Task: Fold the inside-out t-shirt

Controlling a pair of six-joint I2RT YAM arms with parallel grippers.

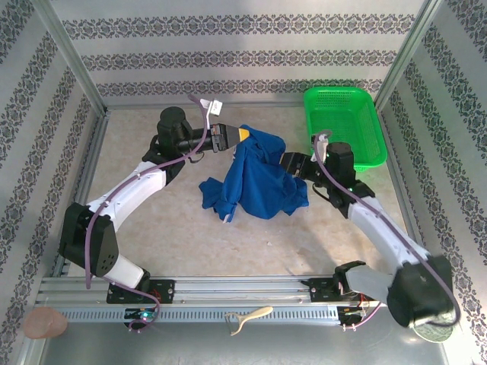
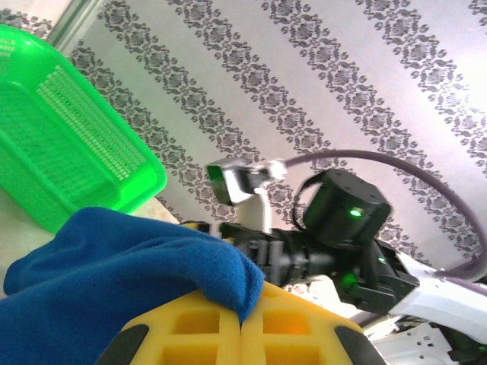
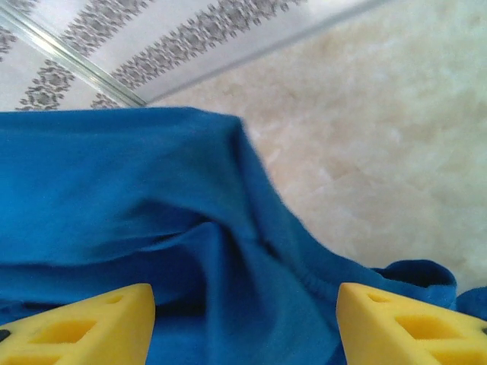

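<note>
Zero folds are showing yet: the royal-blue soft cloth t-shirt (image 1: 259,182) is hanging bunched above the table (image 1: 228,243), the left gripper (image 1: 243,135) pinching its far edge, the right gripper (image 3: 245,323) gaping wide over it.

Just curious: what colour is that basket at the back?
The basket is bright green; the top external view shows it best.
</note>
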